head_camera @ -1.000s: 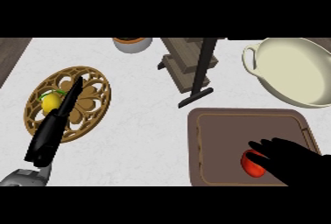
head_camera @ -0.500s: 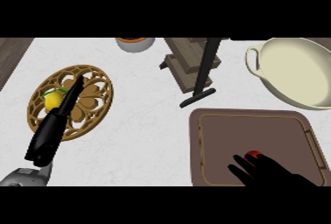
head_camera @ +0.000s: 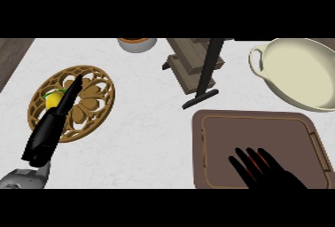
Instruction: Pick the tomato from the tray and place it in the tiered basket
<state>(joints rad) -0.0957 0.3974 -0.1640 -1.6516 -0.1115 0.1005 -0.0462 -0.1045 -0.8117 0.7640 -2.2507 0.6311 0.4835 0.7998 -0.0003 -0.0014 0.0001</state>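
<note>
I am looking down at my right hand (head_camera: 270,174), which is lying over the near part of the brown tray (head_camera: 216,133) with its fingers straight and spread, covering the tomato (head_camera: 262,154) so that only slivers of red are showing between them. My left hand (head_camera: 47,133) is stretching out over the carved wooden trivet (head_camera: 91,88) at the left, fingers straight and together, pointing far, with a yellow fruit (head_camera: 52,99) sitting just beside them. The tiered basket (head_camera: 189,60) is standing at the far middle, just beyond the tray, and a cream two-handled pot (head_camera: 307,71) is sitting to its right. I am seeing no writing or labels anywhere.
</note>
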